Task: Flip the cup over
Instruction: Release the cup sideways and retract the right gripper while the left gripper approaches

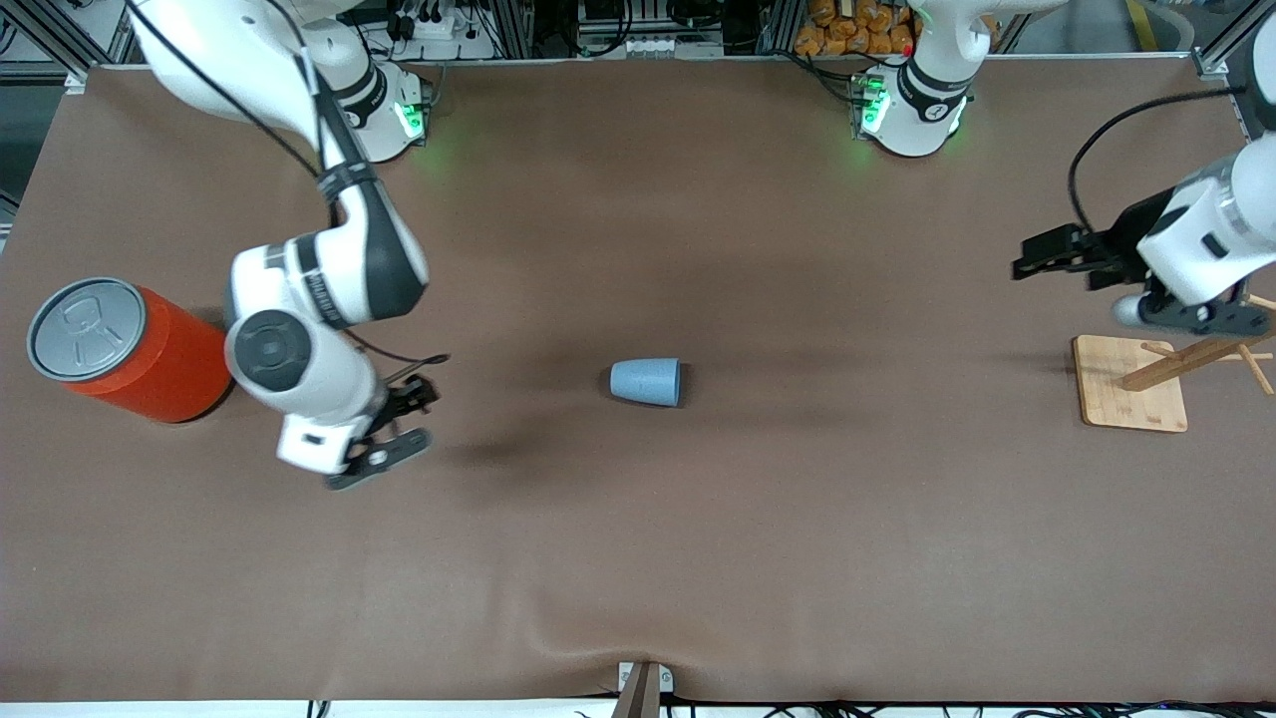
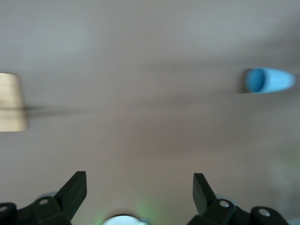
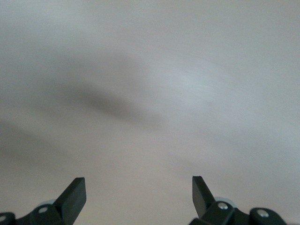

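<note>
Blue and matte, the cup is lying on its side near the middle of the brown bench, its open mouth turned toward the left arm's end and its narrower closed base pointing toward the right arm's end. In the left wrist view the cup is showing its darker inside. My right hand is hanging over bare bench between the cup and the orange can, well apart from the cup, and its 2 fingers are standing spread wide with nothing between them. The orange can is standing upright at the right arm's end of the bench, its grey pull-tab lid facing up toward the front camera. My left hand is hanging over the left arm's end of the bench, just above the wooden stand with its slanted pegs, and its fingers are likewise spread apart and holding nothing. Both hands are well clear of the cup.
</note>
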You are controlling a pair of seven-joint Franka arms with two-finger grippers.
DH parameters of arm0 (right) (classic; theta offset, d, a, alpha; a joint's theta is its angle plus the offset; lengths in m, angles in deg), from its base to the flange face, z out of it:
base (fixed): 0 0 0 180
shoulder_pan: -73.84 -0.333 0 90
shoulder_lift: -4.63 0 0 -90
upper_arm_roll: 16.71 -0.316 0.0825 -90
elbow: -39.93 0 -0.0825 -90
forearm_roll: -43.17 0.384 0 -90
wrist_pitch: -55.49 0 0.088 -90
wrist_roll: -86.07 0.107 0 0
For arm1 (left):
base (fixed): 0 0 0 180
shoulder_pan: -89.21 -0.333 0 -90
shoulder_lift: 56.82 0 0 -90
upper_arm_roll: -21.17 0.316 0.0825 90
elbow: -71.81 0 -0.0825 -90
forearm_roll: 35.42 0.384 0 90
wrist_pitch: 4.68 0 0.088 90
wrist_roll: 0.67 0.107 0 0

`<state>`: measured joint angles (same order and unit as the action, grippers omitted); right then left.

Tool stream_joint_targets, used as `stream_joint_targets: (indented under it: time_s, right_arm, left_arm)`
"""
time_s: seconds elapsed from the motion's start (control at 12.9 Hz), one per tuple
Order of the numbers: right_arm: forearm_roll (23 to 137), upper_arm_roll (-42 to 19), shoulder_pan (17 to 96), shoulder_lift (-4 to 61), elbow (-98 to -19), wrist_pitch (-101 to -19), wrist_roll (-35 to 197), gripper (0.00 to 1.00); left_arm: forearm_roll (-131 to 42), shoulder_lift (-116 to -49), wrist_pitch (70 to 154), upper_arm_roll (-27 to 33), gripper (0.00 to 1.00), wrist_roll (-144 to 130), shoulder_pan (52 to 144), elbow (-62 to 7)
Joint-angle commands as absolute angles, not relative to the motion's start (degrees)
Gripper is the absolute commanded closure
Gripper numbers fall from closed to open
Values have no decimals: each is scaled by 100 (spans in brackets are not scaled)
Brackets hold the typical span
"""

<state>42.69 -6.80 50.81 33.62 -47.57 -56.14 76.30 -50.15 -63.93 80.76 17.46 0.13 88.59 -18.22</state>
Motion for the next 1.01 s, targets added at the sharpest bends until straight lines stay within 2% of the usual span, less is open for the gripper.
stream_joint_targets:
  time_s: [0.0, 0.23, 0.39, 0.62, 0.7, 0.93]
  right_arm:
    - [4255, -222, 4993, 3092, -4743, -5280, 8271, 0]
    - [4317, 148, 5185, 2574, -4743, -4648, 8344, 0]
    - [4352, 9, 5702, 2223, -4761, -4418, 8335, 0]
    - [4352, -1489, 7273, 1739, -4752, -4120, 8361, 0]
    - [4352, -1808, 7609, 1625, -4752, -4006, 8361, 0]
    - [4352, -2031, 7709, 1159, -4761, -3409, 8676, 0]
  left_arm:
    - [-6034, -7025, 8066, 1756, 0, 135, 8807, -1687]
    - [-7318, -7658, 8110, 1739, 0, 144, 8877, -1766]
    - [-7601, -7721, 8240, 1651, 0, 179, 8947, -2168]
    - [-8083, -7607, 8873, 1528, 0, 791, 8956, -3047]
    - [-8329, -7616, 9031, 1536, 0, 1038, 8947, -3328]
    - [-9286, -7624, 9496, 1510, 0, 1820, 9000, -4128]
